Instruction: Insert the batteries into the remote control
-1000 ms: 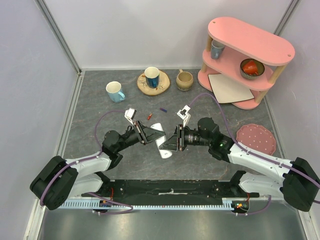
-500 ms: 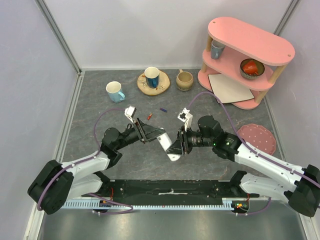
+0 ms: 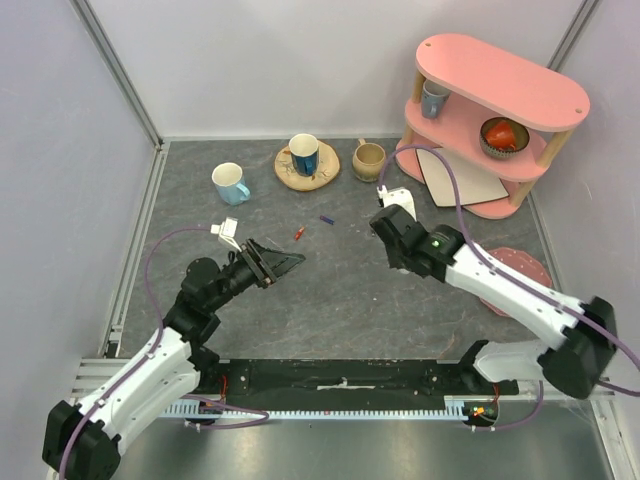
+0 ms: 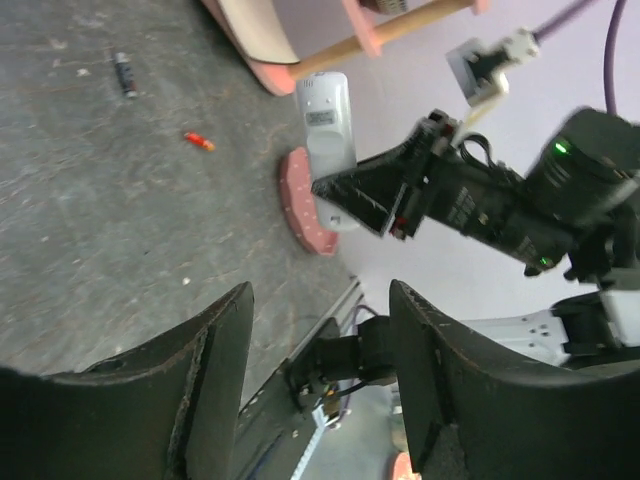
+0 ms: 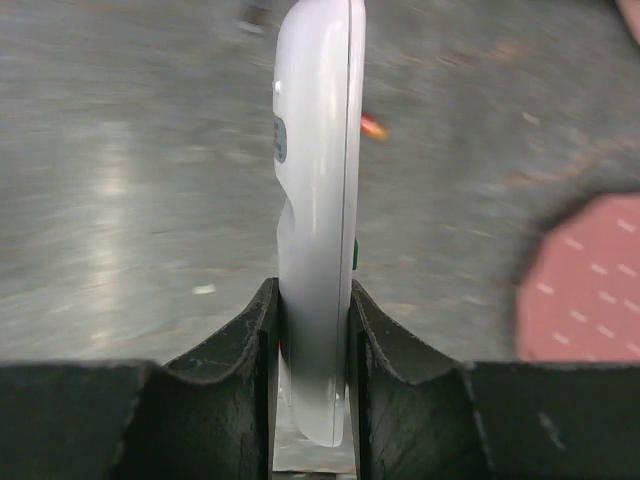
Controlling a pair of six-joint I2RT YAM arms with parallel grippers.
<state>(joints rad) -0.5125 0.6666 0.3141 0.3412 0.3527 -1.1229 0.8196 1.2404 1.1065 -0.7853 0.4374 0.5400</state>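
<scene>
The white remote control (image 5: pixel 315 200) stands edge-on between the fingers of my right gripper (image 5: pixel 313 290), which is shut on its lower end. The left wrist view shows the remote control (image 4: pixel 325 120) held up in the air by that gripper (image 4: pixel 365 195). From the top camera the right wrist (image 3: pixel 400 235) hides it. My left gripper (image 3: pixel 285 262) is open and empty, high over the table to the left (image 4: pixel 320 300). A red battery (image 3: pixel 298 234) and a blue-purple battery (image 3: pixel 326 219) lie loose on the table between the arms, with the red one also in view (image 4: pixel 198 141).
A blue mug (image 3: pixel 231 183), a cup on a wooden saucer (image 3: pixel 304 155) and a beige mug (image 3: pixel 369 159) stand along the back. A pink shelf (image 3: pixel 490 110) fills the back right corner. A pink dotted plate (image 3: pixel 522 272) lies under the right arm.
My left gripper let go of the remote control, opened and drew back to the left. The right arm lowered the remote control and carried it towards the back right.
</scene>
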